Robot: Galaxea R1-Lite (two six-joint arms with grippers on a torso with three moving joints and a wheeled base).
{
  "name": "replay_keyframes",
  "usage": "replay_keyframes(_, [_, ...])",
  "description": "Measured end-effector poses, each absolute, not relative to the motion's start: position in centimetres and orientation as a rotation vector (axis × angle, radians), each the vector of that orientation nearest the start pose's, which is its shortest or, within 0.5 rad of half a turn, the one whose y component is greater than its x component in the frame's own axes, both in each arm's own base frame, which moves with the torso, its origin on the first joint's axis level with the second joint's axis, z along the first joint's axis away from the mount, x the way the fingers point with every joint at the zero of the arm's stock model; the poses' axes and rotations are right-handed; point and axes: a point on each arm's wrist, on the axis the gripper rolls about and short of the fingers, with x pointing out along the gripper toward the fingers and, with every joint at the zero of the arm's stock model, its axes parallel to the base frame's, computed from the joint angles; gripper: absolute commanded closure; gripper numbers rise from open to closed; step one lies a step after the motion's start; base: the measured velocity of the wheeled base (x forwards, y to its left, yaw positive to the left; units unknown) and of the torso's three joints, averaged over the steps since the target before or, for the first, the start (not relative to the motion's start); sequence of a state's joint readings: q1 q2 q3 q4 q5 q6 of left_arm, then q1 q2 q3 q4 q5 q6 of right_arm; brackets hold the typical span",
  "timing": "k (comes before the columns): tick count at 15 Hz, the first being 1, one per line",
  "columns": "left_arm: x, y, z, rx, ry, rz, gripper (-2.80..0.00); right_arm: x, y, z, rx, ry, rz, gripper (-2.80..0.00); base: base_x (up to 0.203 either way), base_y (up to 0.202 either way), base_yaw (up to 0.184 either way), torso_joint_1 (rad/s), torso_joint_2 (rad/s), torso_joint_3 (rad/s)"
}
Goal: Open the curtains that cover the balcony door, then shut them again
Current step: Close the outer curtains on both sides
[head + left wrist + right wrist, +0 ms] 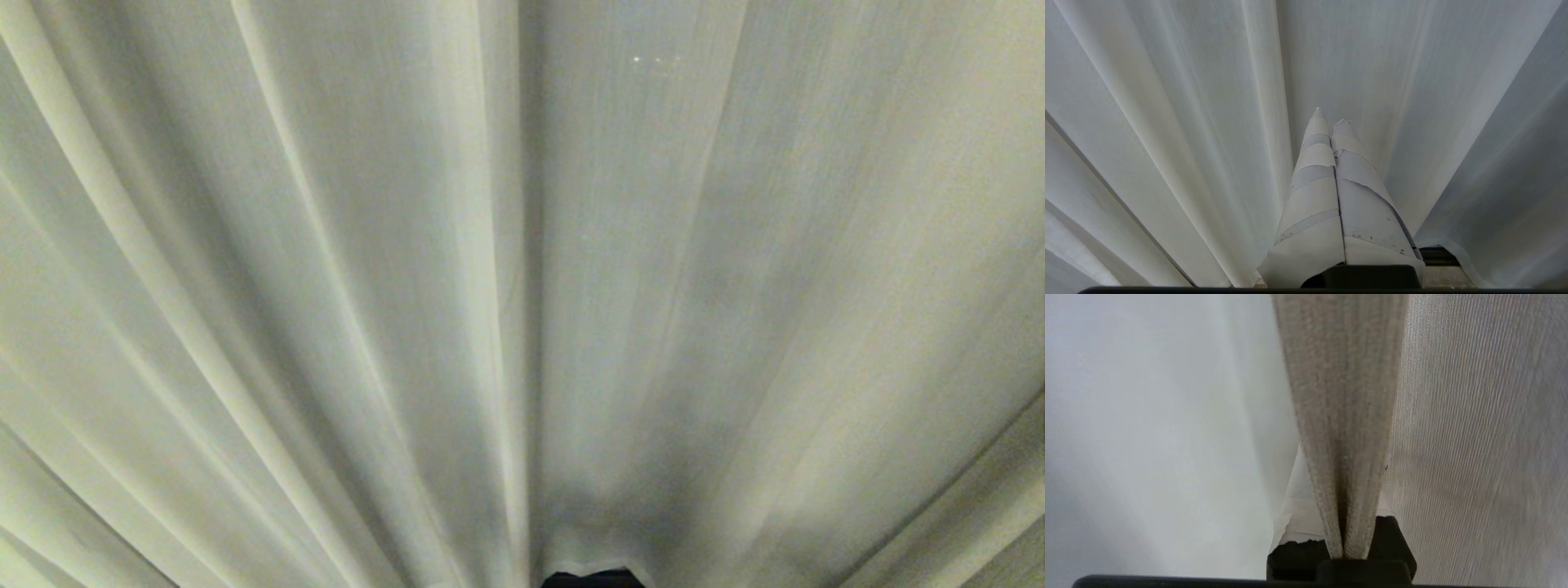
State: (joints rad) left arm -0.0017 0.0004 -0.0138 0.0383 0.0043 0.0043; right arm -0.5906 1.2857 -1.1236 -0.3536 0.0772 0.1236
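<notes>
Cream woven fabric fills every view. In the right wrist view you see the right end effector [1345, 551] clamped narrow on a fold of the curtains [1343, 396]; the pinched fold runs straight away from the fingers, lengthwise along the hang of the cloth, and more fabric lies flat just beside it. A taped finger [1294, 506] shows partly behind the fold.

The left end effector [1329, 116] is pressed shut on nothing, its taped fingers [1314, 163] touching each other and pointing at the curtains without gripping them. Treat this arm as idle; the right arm is the one engaged.

In the head view the two panels meet at a vertical seam [526, 286] near the centre, so the curtains hang closed. The balcony door is hidden behind them.

Judgement: the opening step is just beginning. The coming move is a sideways pull, across the pleats, away from the seam. Risk: thin fabric may slip from the grip. Nothing else is seen in the way.
</notes>
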Motion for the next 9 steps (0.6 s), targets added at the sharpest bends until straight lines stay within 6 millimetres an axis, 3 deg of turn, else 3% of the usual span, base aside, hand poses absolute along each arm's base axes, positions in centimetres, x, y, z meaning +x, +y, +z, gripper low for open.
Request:
replay_keyframes(5, [-2.4, 0.0, 7.5, 0.004, 0.025, 0.003, 0.0, 13.7, -8.3, 34.7, 0.043, -0.221, -0.362, 0.0, 0.0, 0.0, 0.0, 0.0, 0.0, 0.0])
replay_keyframes(9, [-2.4, 0.0, 7.5, 0.005, 0.025, 0.003, 0.0, 12.5, -6.2, 34.9, 0.043, -0.254, -0.267, 0.0, 0.0, 0.0, 0.0, 0.0, 0.0, 0.0])
